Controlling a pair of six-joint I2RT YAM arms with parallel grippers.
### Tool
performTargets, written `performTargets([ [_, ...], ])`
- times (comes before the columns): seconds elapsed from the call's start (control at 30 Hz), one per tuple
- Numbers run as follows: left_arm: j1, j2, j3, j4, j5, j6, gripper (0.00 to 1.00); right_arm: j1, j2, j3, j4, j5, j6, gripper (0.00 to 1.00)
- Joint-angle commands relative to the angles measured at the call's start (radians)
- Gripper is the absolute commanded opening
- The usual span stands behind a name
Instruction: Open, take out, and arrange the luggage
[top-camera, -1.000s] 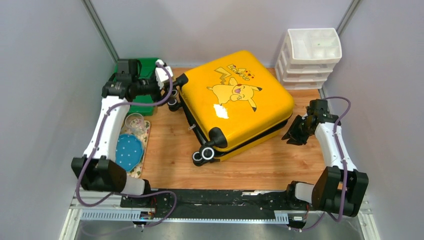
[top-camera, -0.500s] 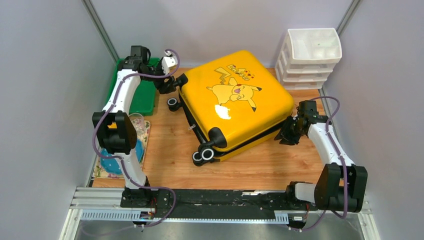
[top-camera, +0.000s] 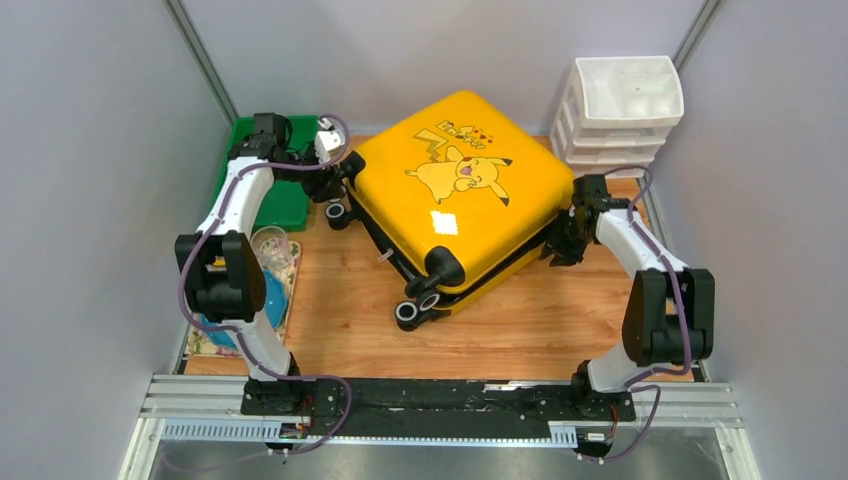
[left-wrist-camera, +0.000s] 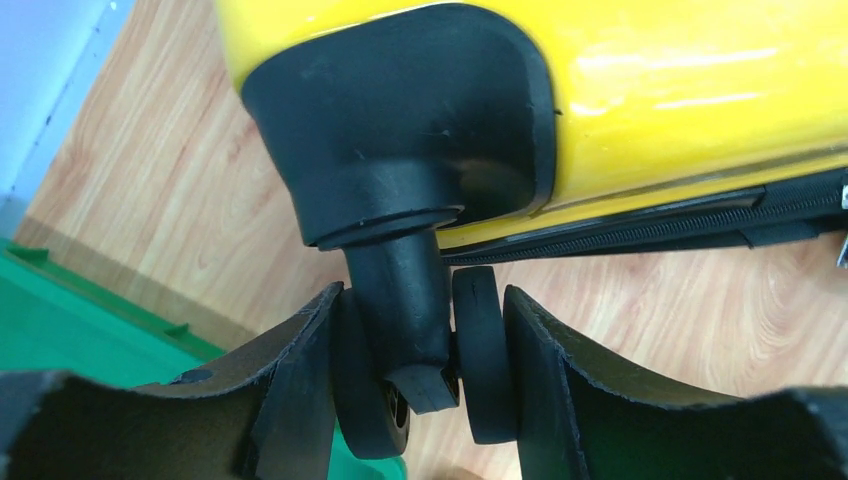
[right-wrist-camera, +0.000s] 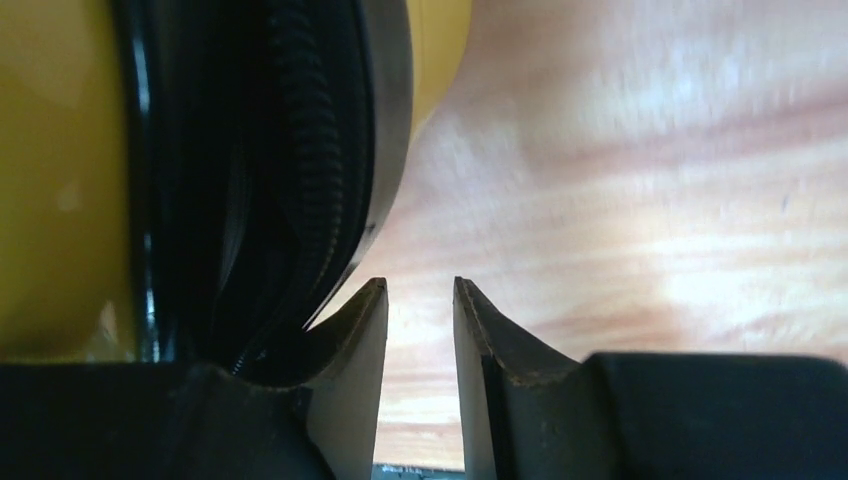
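A large yellow hard-shell suitcase (top-camera: 460, 200) with a cartoon Pikachu print lies flat on the wooden table (top-camera: 520, 330). It sits toward the far middle and is turned at an angle, with the print facing up. Its two shells are together, and a black zip band runs round the side. The black wheels point toward the left and near edges.

The left arm reaches along the left side to the suitcase's far-left corner. In the left wrist view, the left hand (left-wrist-camera: 425, 295) is clamped on a black twin caster wheel (left-wrist-camera: 485, 350) under that corner, with one black finger (left-wrist-camera: 300, 380) against each outer face of the pair.

The right arm reaches to the suitcase's right side. The right hand (right-wrist-camera: 419, 285) is low over the table, its fingers a narrow gap apart with only bare wood between them. One fingertip (right-wrist-camera: 365, 310) is just beside the black zip band; I cannot tell whether it touches.

A green tray (top-camera: 290, 200) sits at the far left, behind the left arm. A white plastic drawer unit (top-camera: 620, 110) stands in the far right corner.
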Motion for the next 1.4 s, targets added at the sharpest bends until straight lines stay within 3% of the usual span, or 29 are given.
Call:
performTargets([
  [0.0,-0.021,-0.123,-0.174,-0.061,0.121,-0.123,0.00,0.068,0.180,0.236,0.285,-0.064,-0.067,0.35],
  [0.13,-0.021,-0.259,-0.363,0.106,0.157,-0.364,0.00,0.106,0.349,0.466,0.328,-0.054,-0.124,0.36],
  [0.3,-0.029,-0.359,-0.558,0.270,0.163,-0.538,0.00,0.157,0.517,0.792,0.338,-0.058,-0.147,0.37],
  [0.4,-0.039,-0.422,-0.648,0.376,0.158,-0.674,0.00,0.168,0.521,0.865,0.315,-0.048,-0.157,0.47],
  [0.53,-0.077,-0.527,-0.756,0.564,0.093,-0.893,0.00,0.148,0.403,0.822,0.192,-0.008,-0.252,0.66],
  [0.7,-0.189,-0.597,-0.831,0.667,-0.040,-0.989,0.00,0.129,0.179,0.762,0.020,0.002,-0.375,0.77],
  [0.77,-0.203,-0.592,-0.836,0.688,-0.057,-1.026,0.00,0.131,0.098,0.726,-0.054,-0.011,-0.397,0.88],
  [0.9,-0.216,-0.571,-0.823,0.703,-0.081,-1.064,0.01,0.178,0.009,0.649,-0.169,-0.038,-0.408,0.89],
  [1.03,-0.202,-0.603,-0.813,0.685,-0.136,-1.050,0.40,0.267,-0.056,0.549,-0.179,0.012,-0.430,0.91],
  [1.1,-0.179,-0.632,-0.782,0.663,-0.126,-1.050,0.54,0.322,-0.080,0.506,-0.183,0.071,-0.426,0.92],
  [1.13,-0.158,-0.643,-0.761,0.643,-0.127,-1.046,0.70,0.338,-0.090,0.494,-0.189,0.077,-0.424,0.93],
  [1.17,-0.142,-0.658,-0.754,0.637,-0.136,-1.044,0.77,0.361,-0.100,0.479,-0.191,0.098,-0.421,0.94],
  [1.37,-0.099,-0.778,-0.736,0.582,-0.231,-1.007,0.81,0.433,-0.114,0.414,-0.214,0.204,-0.377,0.94],
])
